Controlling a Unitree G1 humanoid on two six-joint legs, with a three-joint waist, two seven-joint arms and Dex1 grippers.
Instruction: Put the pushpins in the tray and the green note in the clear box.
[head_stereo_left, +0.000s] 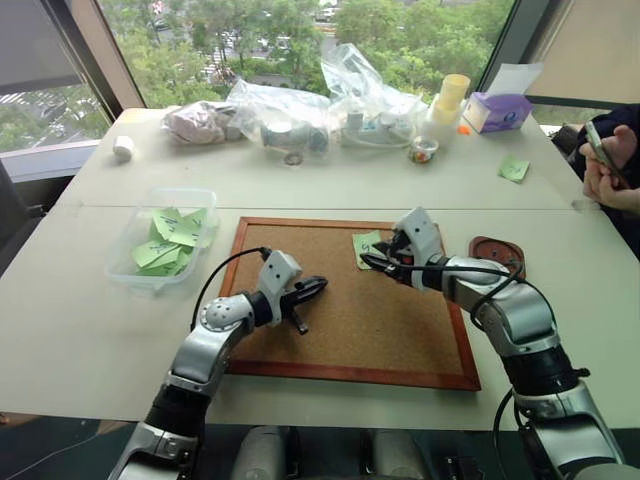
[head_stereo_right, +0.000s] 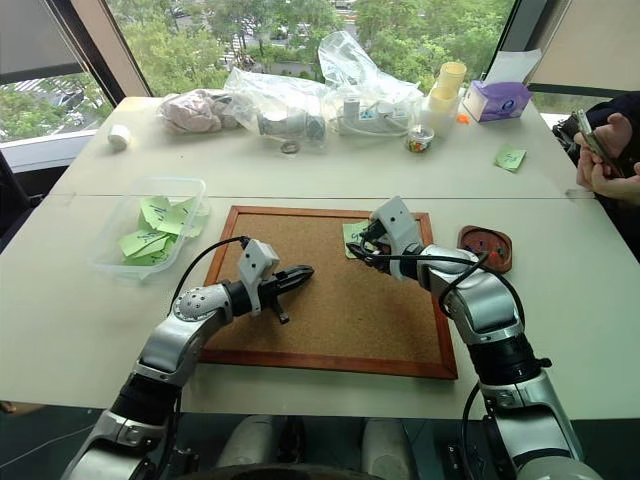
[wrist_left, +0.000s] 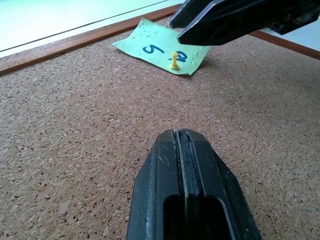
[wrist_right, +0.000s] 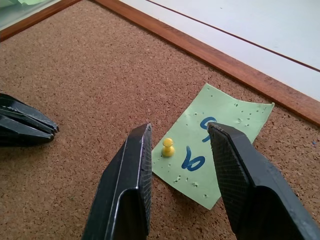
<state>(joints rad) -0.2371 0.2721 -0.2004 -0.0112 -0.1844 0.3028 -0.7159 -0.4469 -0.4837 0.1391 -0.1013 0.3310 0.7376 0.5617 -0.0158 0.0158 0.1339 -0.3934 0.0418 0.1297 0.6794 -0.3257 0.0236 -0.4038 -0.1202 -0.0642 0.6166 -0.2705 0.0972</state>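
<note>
A: We're on the pin step. Our right hand (wrist_right: 175, 165) hovers over the green note (wrist_right: 220, 137) on the cork board (head_stereo_left: 340, 320), fingers spread, with the yellow pushpin (wrist_right: 168, 147) standing between the tips. Nothing is gripped yet.

B: And our left hand (wrist_left: 185, 165)?

A: Pressed together, empty, low over the cork nearer us, pointing toward the note.

B: So next we judge the right hand must drop a little, pinch the pin's head and pull straight up, without dragging the paper along.

A: Agreed. The pin goes to the tray (head_stereo_left: 497, 253), the reddish dish on the surface just off the board's right edge. The note goes to the clear box (head_stereo_left: 163, 240), well apart on the left, already holding several green notes.

B: What do the wrist views add?

A: The pin itself. From the head views it's too small to make out; we see the note near the board's far edge. The right wrist view shows the pin is stuck through the note's left edge, and old pinholes.

B: And the head views give us tray and box.
</note>
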